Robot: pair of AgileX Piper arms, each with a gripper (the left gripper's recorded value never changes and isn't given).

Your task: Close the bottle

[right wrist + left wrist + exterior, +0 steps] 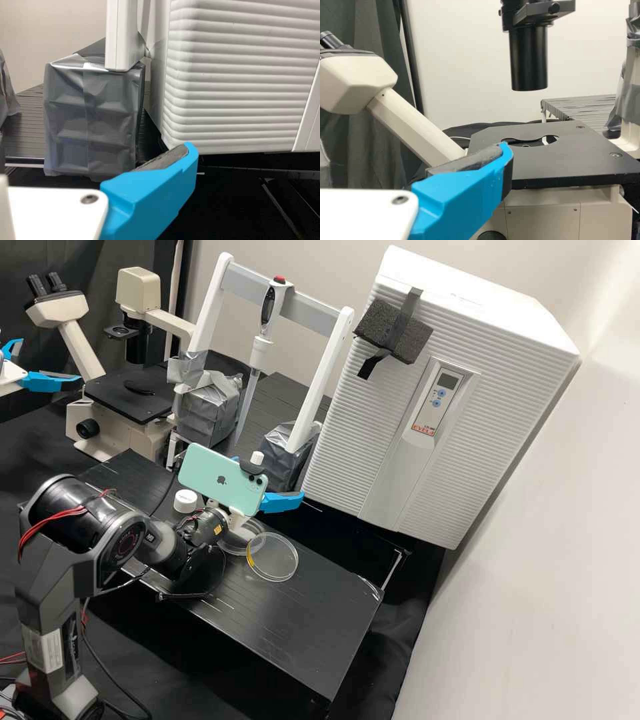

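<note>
The right gripper (285, 500) stands open and holds nothing, and the small white bottle (185, 500), as I judge it, sits on the bench (300, 620) behind the fingers, beside the wrist, so the arm should first turn round and descend straight above it.
</note>
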